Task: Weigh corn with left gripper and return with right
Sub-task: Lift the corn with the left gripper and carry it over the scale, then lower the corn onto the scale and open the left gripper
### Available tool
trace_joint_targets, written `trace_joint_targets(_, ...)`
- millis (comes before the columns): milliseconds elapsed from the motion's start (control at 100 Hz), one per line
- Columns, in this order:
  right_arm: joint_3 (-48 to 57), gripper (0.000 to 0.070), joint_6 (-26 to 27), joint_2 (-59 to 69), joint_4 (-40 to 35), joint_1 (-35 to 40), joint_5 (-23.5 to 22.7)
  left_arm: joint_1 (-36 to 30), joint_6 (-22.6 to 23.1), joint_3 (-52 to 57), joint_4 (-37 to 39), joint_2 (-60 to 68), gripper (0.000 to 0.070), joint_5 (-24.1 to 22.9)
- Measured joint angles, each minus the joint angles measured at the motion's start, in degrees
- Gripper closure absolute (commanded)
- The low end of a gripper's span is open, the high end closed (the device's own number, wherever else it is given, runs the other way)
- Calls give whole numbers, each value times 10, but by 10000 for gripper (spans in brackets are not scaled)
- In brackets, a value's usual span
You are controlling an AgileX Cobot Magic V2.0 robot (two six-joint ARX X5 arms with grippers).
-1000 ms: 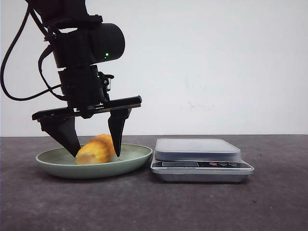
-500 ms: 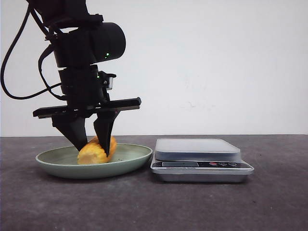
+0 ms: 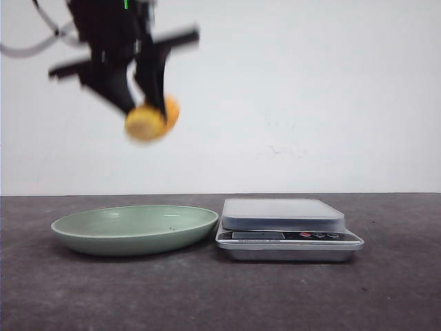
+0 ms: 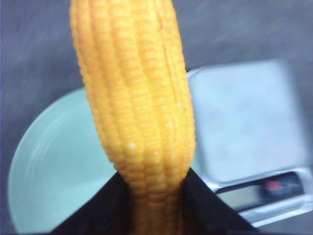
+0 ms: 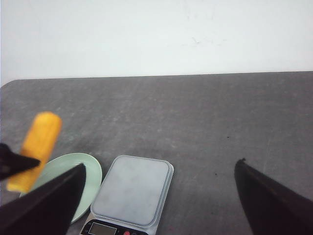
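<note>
Lifted clear of the green plate (image 3: 134, 229) since half a second ago, the corn (image 3: 151, 119) now hangs high above it in the left gripper (image 3: 141, 103), where before it lay in the dish with the fingers closing on it. The black fingers are clamped on the cob's sides, one on each flank (the front view is blurred by motion). In the left wrist view the corn (image 4: 139, 112) fills the middle: tight rows of glossy yellow-orange kernels, a stubby cylinder tapering slightly where the fingers (image 4: 208, 205) pinch it.

Below the corn, the plate is a shallow, smooth, matte pale-green oval with a thin raised rim, and nothing lies in it. Just beside the plate, on the side away from the left arm, sits the kitchen scale (image 3: 288, 227): a flat pale platform with rounded corners over a shiny metal base, with a dark display strip and small red buttons on its front edge. Plate rim and scale base stand very close; whether they touch cannot be told.

Both rest on a dark grey, finely speckled tabletop (image 3: 386, 289), which runs open and wide beyond the scale and in front of it. Behind is a plain white wall.

The right gripper (image 5: 161, 200) hangs above that far side with its dark fingers spread wide, holding nothing.
</note>
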Motion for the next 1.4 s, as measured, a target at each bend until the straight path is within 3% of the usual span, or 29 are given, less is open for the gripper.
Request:
trace_joint_targets(350, 0, 84, 0, 0, 0, 0, 0, -98, -11, 96, 68, 46, 696, 20)
trace_joint_targets(810, 0, 84, 0, 0, -12, 0, 0, -101, -61, 120, 88, 236, 697, 19)
trace_joint_targets(1310, 0, 84, 0, 0, -30, 0, 0, -102, -76, 120, 90, 276, 696, 24)
trace_joint_targets(1400, 0, 83, 1, 0, -30, 0, 0, -103, -76, 120, 88, 276, 598, 28)
